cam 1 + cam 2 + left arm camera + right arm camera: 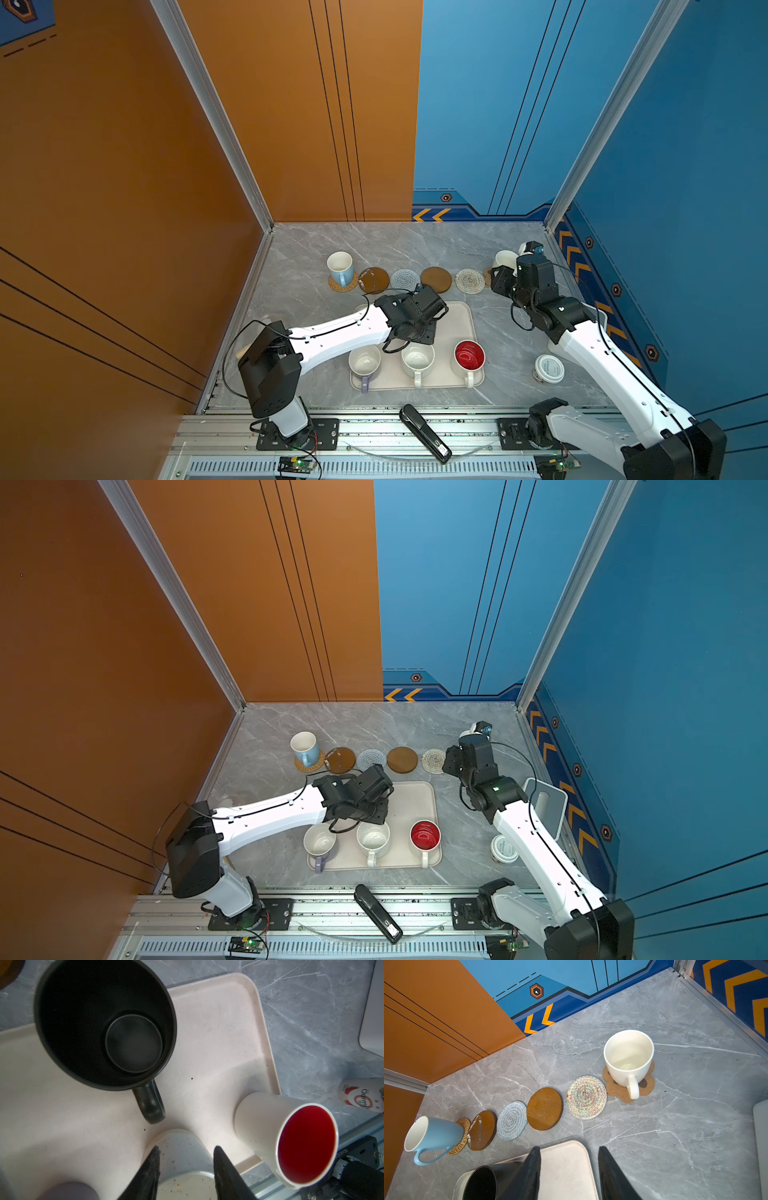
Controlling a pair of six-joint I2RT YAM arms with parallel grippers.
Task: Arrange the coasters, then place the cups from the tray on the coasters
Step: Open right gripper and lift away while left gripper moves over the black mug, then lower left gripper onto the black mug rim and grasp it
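Left gripper (186,1149) hangs over the speckled mug (417,357) at the near edge of the tray (459,320), jaws apart, empty. I'd pinch its wall, lift straight and dodge the black mug (104,1022). Right gripper (569,1149) is empty and spread too, near the white mug (628,1057) on its coaster (612,1088)

Bright, even light; wrist views distort at edges.

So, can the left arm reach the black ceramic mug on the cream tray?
Probably yes: the left gripper hangs open near the black ceramic mug, whose handle faces it; nothing on the cream tray blocks the way.
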